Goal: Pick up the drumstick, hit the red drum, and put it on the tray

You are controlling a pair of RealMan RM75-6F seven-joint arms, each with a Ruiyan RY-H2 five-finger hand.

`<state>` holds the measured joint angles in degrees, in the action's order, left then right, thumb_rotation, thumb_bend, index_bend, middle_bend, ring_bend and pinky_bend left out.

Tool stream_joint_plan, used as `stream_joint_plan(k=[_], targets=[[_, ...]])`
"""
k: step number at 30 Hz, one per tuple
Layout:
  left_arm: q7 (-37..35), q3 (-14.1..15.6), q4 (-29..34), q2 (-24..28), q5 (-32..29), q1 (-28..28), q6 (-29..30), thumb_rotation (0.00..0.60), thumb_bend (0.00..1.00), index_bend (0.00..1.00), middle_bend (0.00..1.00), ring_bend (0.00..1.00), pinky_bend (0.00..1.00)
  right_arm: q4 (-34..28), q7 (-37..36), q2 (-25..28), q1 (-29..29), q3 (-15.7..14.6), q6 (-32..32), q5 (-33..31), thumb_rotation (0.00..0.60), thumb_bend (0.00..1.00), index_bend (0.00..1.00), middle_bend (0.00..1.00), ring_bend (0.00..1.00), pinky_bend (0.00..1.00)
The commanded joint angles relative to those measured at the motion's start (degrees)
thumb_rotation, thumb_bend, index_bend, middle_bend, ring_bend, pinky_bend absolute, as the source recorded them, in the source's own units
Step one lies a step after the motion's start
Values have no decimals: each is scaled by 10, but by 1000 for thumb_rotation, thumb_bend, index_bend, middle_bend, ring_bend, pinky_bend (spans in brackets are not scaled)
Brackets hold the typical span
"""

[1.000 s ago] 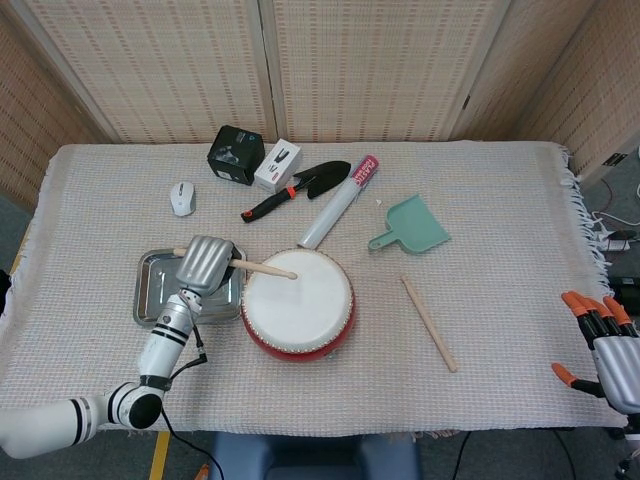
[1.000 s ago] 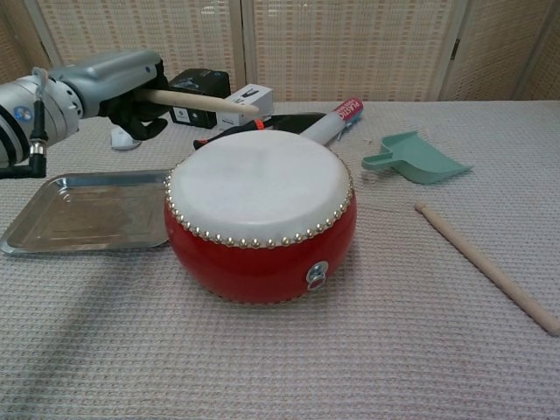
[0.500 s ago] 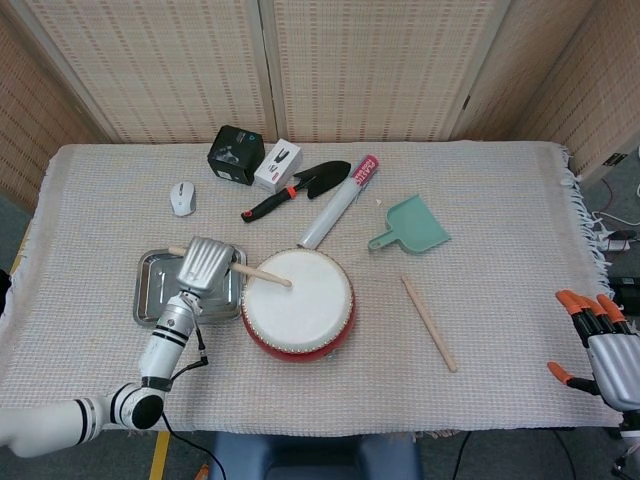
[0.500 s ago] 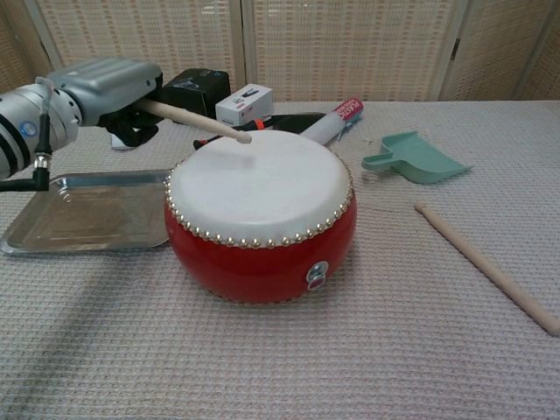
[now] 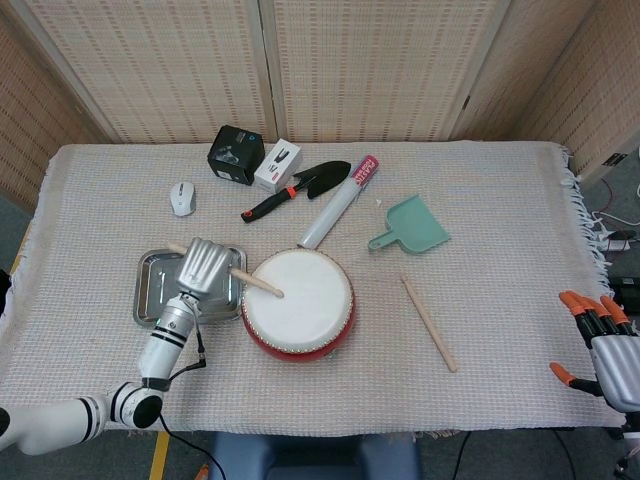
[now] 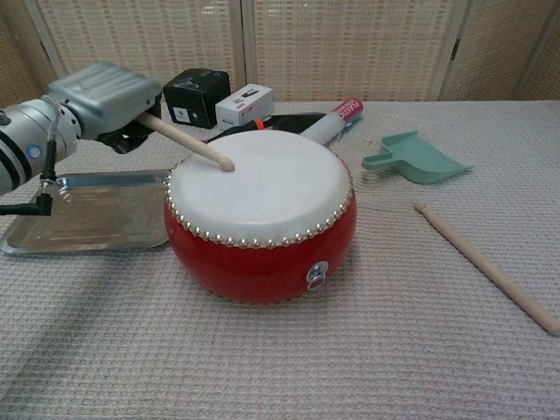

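Observation:
My left hand (image 5: 207,265) (image 6: 103,98) grips a wooden drumstick (image 5: 255,283) (image 6: 188,146). The stick slants down to the right and its rounded tip touches the white skin of the red drum (image 5: 305,310) (image 6: 262,245) near the drum's left edge. The metal tray (image 5: 152,290) (image 6: 87,214) lies just left of the drum, partly under my left hand. A second drumstick (image 5: 429,323) (image 6: 486,265) lies loose on the cloth to the right of the drum. My right hand (image 5: 598,340) hangs off the table's right edge, fingers spread, holding nothing.
Behind the drum lie a black box (image 5: 236,155), a white box (image 5: 277,165), a trowel (image 5: 295,188), a rolled tube (image 5: 338,203), a teal dustpan (image 5: 412,226) and a white mouse (image 5: 182,197). A woven cloth covers the table.
My left hand swung the drumstick down and drew it leftward: its tip went from above the drum's far edge to resting on the skin near the left rim. The right hand barely shifted.

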<state>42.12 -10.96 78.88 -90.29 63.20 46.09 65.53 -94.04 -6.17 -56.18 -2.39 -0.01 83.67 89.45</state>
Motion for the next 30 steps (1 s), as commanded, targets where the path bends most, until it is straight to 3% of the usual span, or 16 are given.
stream_joint_plan(k=[1,4,8,18,30], targets=[[-149,-59,104,15,-81,-21,-26,600,615,1000,1000,958,1000,1,-1,-1,0,0,-1,0,600,183,69,68,0,0],[-203,-90,143,44,-114,-26,-51,600,615,1000,1000,958,1000,1,-1,-1,-1,-1,-1,1,600,183,69,68,0,0],[-231,-102,153,64,-136,-28,-65,600,615,1000,1000,958,1000,1,-1,0,1,0,2,0,600,182,69,68,0,0],[-186,-52,37,28,-104,-29,-19,600,614,1000,1000,952,1000,4,-4,0,1,0,0,-2,600,183,69,68,0,0],[-198,-31,-71,1,-143,-30,-86,600,606,1000,1000,932,1000,10,-9,-4,-3,1,-9,-8,600,182,69,68,0,0]])
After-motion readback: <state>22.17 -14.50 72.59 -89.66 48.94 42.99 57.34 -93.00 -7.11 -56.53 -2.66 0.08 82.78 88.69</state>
